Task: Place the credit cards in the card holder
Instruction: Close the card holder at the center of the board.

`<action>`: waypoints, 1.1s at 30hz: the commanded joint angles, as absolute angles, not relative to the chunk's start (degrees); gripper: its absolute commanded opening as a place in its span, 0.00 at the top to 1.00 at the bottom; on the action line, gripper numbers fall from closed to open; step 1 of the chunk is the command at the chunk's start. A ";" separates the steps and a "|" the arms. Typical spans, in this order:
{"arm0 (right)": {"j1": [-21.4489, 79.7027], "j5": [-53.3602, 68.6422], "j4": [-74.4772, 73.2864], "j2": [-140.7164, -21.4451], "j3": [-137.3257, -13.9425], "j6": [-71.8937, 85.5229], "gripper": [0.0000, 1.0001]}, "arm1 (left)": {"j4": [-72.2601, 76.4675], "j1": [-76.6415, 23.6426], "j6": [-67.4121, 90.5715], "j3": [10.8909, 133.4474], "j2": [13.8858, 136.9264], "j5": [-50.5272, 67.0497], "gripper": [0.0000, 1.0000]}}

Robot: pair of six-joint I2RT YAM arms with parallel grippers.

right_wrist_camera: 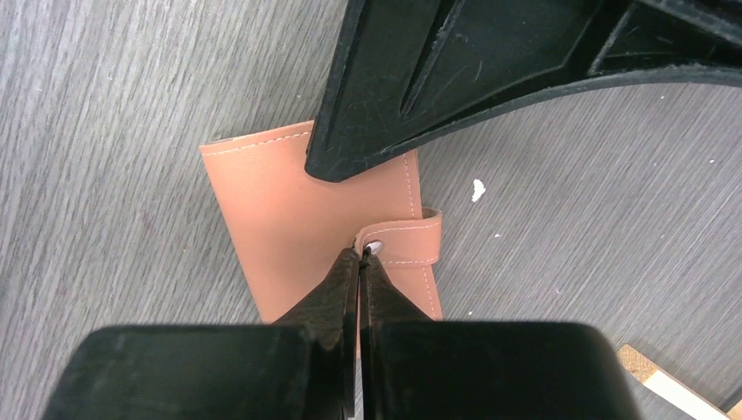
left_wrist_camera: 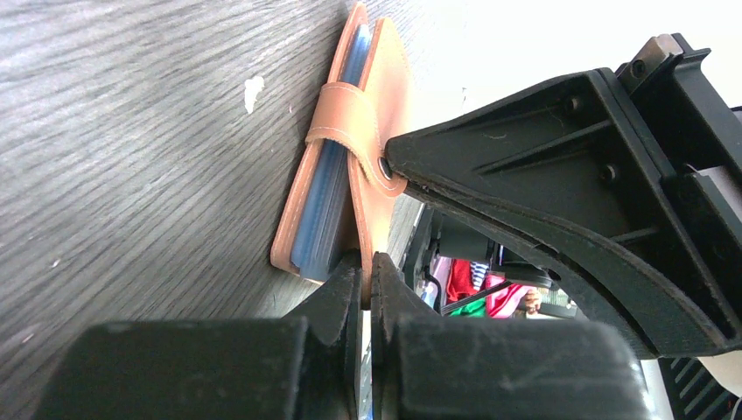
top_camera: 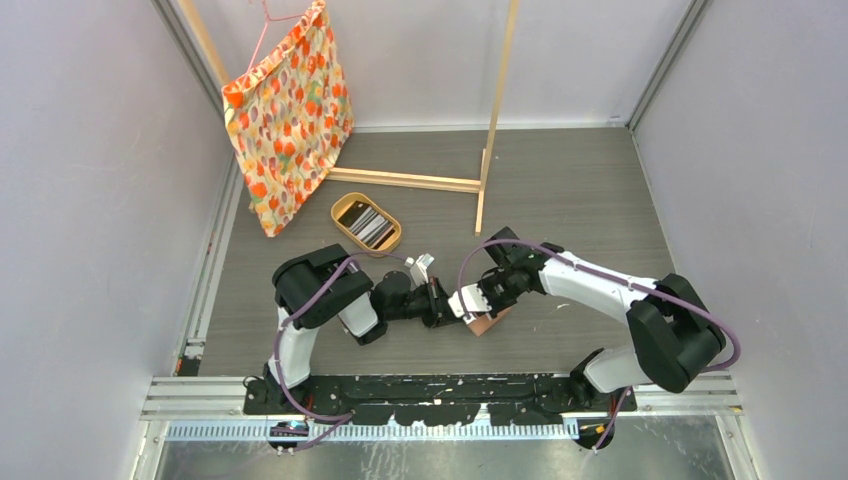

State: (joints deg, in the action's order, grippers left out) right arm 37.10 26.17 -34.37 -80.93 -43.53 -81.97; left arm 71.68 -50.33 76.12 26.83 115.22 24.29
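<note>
- Pinches the card holder (right_wrist_camera: pixel 280 219) at one short end with the left gripper (left_wrist_camera: pixel 367 273), fingers closed down on a thin strip of the tan leather cover.
- Meets the same wallet from the opposite direction with the right gripper (right_wrist_camera: pixel 360 255), fingers pressed together, tips touching the snap tab (right_wrist_camera: pixel 407 241) right at its stud.
- Finds the card holder folded and flat on the table in front of both arms, tab wrapped round its open edge, blue inner pockets (left_wrist_camera: pixel 328 201) peeking between the covers.
- Cannot tell whether the right tips nip the tab or merely press on it.
- Buries most of the wallet under both wrists in the overhead view, leaving only a salmon corner visible.
- Loses one far corner of the wallet behind the left finger in the right wrist view.
- Sits inside pale grey walls (top_camera: pixel 90 200), on a grey wood-grain table (top_camera: pixel 580 200).
- Has a light wooden frame (top_camera: pixel 405 180) and an orange patterned cloth bag (top_camera: pixel 290 110) at the back, well apart from the wallet.
- Holds the credit cards (top_camera: pixel 368 226), grey, black and white, stacked in an oval tan tray (top_camera: pixel 336 212) beyond the left arm.
</note>
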 commanded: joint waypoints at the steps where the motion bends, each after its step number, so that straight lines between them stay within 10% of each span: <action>1: 39.05 24.47 -39.03 -83.21 -40.96 -80.96 0.96 | 72.68 -50.10 75.23 26.98 116.55 22.04 1.00; 33: 57.92 5.20 -43.15 -87.61 -41.23 -75.89 0.99 | 77.54 -49.62 77.81 26.82 118.86 22.65 1.00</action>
State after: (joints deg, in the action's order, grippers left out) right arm 55.44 -1.32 -34.54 -82.17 -44.10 -78.13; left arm 75.48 -50.06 77.91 26.68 117.43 25.19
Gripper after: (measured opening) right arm 0.027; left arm 0.023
